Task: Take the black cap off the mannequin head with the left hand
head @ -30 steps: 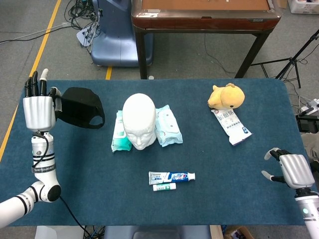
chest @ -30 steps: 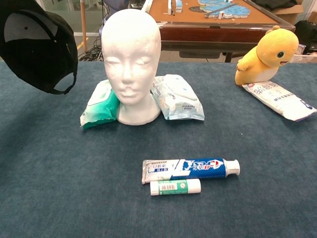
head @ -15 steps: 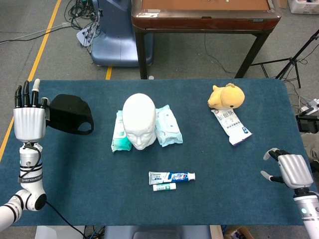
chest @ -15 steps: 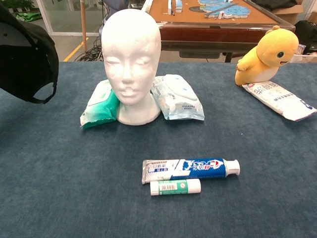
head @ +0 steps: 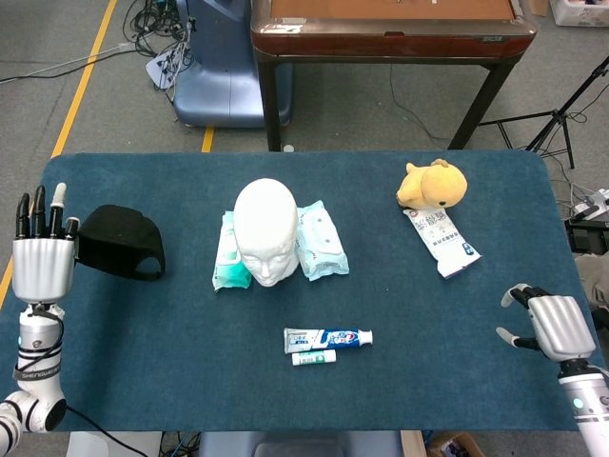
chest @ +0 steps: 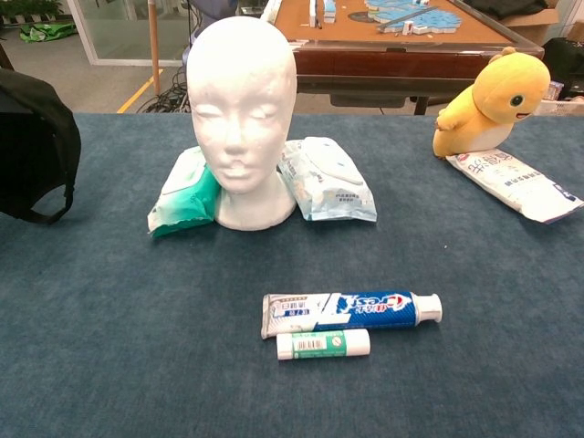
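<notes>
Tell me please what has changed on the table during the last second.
The left hand, holding the black cap, moved further toward the table's left edge, away from the mannequin head; in the chest view the cap slid nearly out of frame and sits lower. The right hand, wipe packs, toothpaste and yellow plush toy stayed put.

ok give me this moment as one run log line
step: cap removed | left robot hand: holds black cap at table's left edge | mannequin head: bare | right robot hand: idle, empty

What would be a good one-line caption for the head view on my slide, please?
Left hand holds the black cap clear of the bare mannequin head.
</notes>
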Robot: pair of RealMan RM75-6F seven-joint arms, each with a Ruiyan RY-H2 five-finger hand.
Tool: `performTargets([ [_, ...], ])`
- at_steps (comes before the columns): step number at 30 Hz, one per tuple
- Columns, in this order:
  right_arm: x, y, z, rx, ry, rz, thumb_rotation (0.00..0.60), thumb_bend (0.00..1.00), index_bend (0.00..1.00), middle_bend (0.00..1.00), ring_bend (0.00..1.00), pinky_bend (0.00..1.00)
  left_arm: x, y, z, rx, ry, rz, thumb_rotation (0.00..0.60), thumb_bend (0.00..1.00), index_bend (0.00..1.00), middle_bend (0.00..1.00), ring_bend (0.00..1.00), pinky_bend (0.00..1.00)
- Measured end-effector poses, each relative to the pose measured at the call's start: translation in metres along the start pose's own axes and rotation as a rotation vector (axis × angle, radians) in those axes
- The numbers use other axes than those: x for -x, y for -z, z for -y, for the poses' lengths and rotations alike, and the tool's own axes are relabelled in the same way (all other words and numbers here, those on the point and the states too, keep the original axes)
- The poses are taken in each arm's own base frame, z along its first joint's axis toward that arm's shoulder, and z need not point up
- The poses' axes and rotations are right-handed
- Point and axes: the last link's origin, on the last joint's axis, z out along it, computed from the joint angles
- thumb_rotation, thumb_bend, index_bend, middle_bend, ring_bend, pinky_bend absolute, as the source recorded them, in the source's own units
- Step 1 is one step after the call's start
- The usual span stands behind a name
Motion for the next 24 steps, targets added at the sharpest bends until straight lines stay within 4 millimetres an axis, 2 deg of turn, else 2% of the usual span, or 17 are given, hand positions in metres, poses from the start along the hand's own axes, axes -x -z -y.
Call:
performTargets([
  [9,0.0,0.0,0.0,0.002,0.001,0.0,0.6,0.16,0.48,0.43,0.46,0.65,0.0,0.026,0.005,0.011,-0.002,0.013,0.6,0.43,0.72,0.14,0.0,0.1],
  [24,0.001,0.0,0.001,-0.001,0.003,0.001,0.6,0.16,0.48,0.43,0.46,0.65,-0.024,0.077,-0.008,0.089,-0.035,0.063,0.6,0.43,0.72,0.15,0.0,0.1],
])
